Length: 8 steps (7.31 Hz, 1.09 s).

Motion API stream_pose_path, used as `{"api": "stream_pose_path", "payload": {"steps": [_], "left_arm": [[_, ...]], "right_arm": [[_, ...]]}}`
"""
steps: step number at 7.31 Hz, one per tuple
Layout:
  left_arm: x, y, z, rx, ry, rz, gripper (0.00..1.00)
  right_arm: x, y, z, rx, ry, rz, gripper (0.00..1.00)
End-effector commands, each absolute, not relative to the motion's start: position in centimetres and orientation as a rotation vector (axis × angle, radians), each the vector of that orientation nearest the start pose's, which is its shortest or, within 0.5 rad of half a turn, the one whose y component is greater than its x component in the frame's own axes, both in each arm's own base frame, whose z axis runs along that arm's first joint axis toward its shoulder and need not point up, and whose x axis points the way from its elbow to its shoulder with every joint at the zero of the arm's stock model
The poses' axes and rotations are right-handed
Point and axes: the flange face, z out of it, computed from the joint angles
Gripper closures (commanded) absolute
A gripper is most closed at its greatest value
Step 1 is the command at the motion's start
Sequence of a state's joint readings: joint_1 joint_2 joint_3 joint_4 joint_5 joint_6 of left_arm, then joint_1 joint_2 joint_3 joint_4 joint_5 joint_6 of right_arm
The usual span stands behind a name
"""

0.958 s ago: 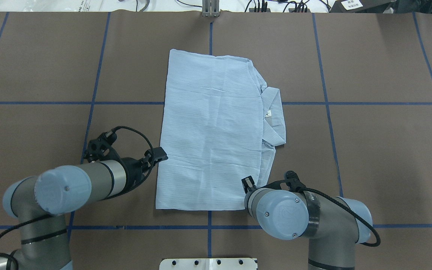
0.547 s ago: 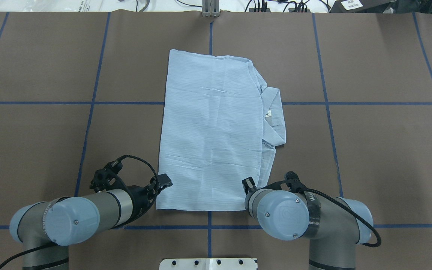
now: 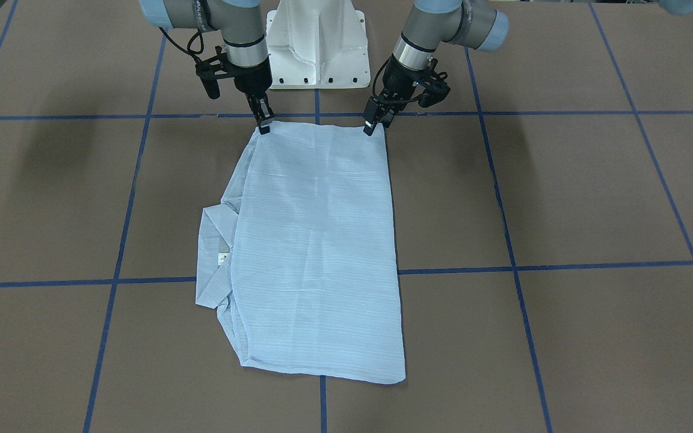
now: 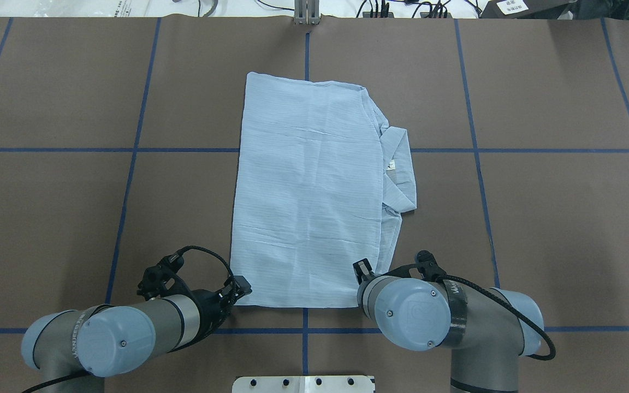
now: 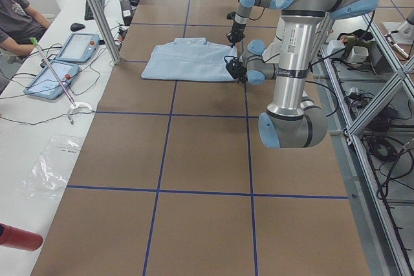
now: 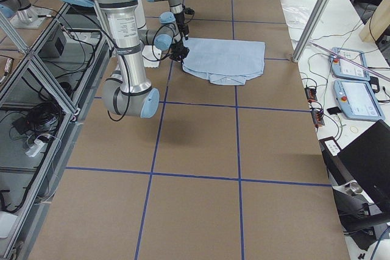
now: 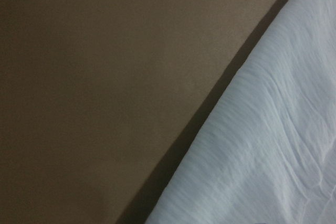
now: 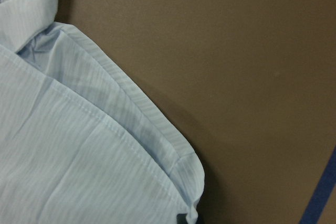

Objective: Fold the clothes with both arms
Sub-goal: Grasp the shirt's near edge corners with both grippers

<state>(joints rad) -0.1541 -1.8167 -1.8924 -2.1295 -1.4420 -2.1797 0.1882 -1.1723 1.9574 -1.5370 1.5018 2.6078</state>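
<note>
Across the middle of each frame you have a flat brown table covering (image 4: 538, 218), matt and marked into large squares by blue tape lines (image 4: 478, 180). In the side views a white bench runs along its far edge with two pale blue tablets (image 6: 348, 64) on it, and a seated person (image 5: 16, 21) shows at the upper left of the left-side view. You have one pale blue, thin, finely striped shirt (image 4: 309, 191), folded into a long rectangle and lying flat at the centre of the overhead frame. Its soft surface is lightly creased, and its collar (image 4: 399, 169) with a tiny white label (image 4: 390, 165) juts out on the frame's right. Two silver-grey tubular arms with pale blue rounded joint caps come in from the bottom, the left arm (image 4: 145, 327) and the right arm (image 4: 429, 316). Each carries one black gripper. The left gripper (image 4: 241, 285) is at the shirt's lower left corner and the right gripper (image 4: 361, 269) at its lower right corner. The left one's fingers are still spread, and the right one's are pinching cloth. One white pedestal base (image 3: 316, 42) stands between the arms.
</note>
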Motion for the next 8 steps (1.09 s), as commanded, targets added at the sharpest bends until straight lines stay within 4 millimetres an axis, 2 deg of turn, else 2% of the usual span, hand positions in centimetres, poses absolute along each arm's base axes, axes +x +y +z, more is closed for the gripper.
{"api": "stream_pose_path", "payload": {"steps": [1,3,4,5,6,8], "left_arm": [[53.8,-23.0,31.6,-0.149,1.131,-0.765,1.0],[53.9,-23.1,30.6,-0.147,1.128,-0.767,1.0],[53.1,-23.2,29.5,-0.146,1.151,-0.772,1.0],[52.2,-23.2,28.6,-0.156,1.172,-0.778,1.0],[51.6,-23.0,27.7,-0.169,1.193,-0.794,1.0],[46.5,-22.1,22.0,-0.212,1.261,-0.816,1.0]], "right_arm": [[-54.6,-24.6,27.2,-0.296,-0.823,1.179,1.0],[-54.7,-24.5,27.2,-0.297,-0.823,1.178,1.0],[-54.7,-24.5,27.2,-0.298,-0.823,1.179,1.0],[-54.1,-24.2,26.6,-0.302,-0.828,1.175,1.0],[-52.4,-23.1,25.4,-0.293,-0.794,1.166,1.0],[-49.6,-21.1,22.9,-0.3,-0.785,1.143,1.0]]}}
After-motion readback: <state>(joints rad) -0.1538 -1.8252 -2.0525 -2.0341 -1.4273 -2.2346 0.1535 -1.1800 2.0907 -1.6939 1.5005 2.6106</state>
